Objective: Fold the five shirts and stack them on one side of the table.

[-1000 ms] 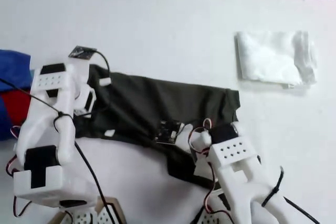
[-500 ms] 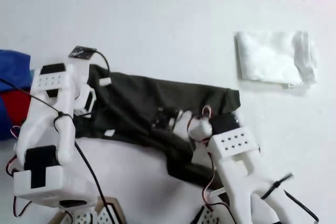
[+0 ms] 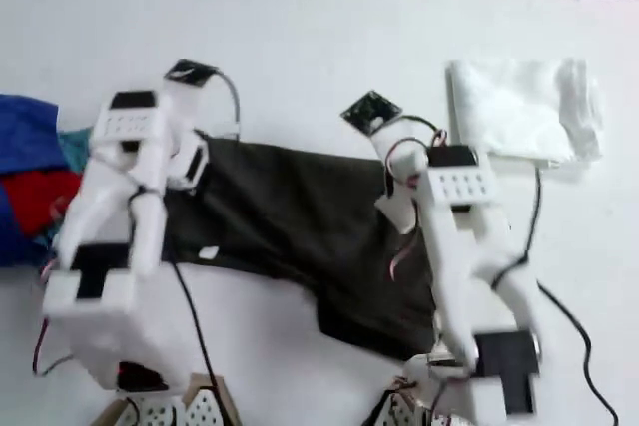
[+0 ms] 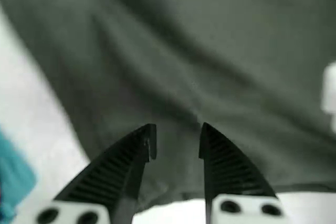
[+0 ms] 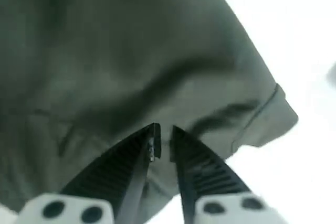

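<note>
1. White surface (image 3: 300, 37) runs the width of the high view; a dark grey-green shirt (image 3: 300, 216) lies spread across its middle, wrinkled, with one part trailing toward the near edge.
2. A folded white shirt (image 3: 519, 107) rests well apart, at the far right of the surface; a heap of blue cloth (image 3: 25, 132) and red cloth (image 3: 40, 192) sits at the left edge, with a bit of teal cloth (image 3: 72, 147) just beside the dark shirt.
3. The left arm (image 3: 120, 207) stands over the dark shirt's left end; the left claw (image 4: 176, 140) hangs above the cloth near its border with the bare surface, its fingers only a little apart with nothing between them.
4. The right arm (image 3: 459, 236) stretches over the shirt's right end; the right claw (image 5: 163, 141) hovers above the fabric near a hemmed corner, its fingers all but pressed together, only a sliver of gap showing and no cloth caught in it.
</note>
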You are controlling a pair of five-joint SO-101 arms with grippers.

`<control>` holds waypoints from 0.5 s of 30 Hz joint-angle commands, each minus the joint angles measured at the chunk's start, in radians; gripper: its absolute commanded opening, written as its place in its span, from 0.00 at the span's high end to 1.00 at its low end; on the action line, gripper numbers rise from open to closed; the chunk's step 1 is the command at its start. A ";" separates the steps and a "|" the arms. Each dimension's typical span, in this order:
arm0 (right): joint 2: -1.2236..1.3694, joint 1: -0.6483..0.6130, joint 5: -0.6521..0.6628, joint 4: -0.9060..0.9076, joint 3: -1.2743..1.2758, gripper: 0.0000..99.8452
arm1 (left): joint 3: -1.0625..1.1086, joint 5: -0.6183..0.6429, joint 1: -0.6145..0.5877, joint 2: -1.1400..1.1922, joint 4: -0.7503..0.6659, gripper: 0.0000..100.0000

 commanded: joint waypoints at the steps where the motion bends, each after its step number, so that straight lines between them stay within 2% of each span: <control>1: 0.156 0.025 -0.028 -0.021 -0.126 0.98 | -0.257 0.008 0.034 0.210 0.103 0.84; 7: 0.361 0.090 -0.028 -0.019 -0.270 0.98 | -0.653 0.006 -0.008 0.557 0.279 0.84; 12: 0.536 0.074 -0.028 -0.019 -0.448 0.98 | -1.027 0.003 -0.058 0.784 0.422 0.84; 15: 0.651 0.059 -0.028 0.004 -0.595 0.98 | -1.185 0.000 -0.100 0.881 0.445 0.84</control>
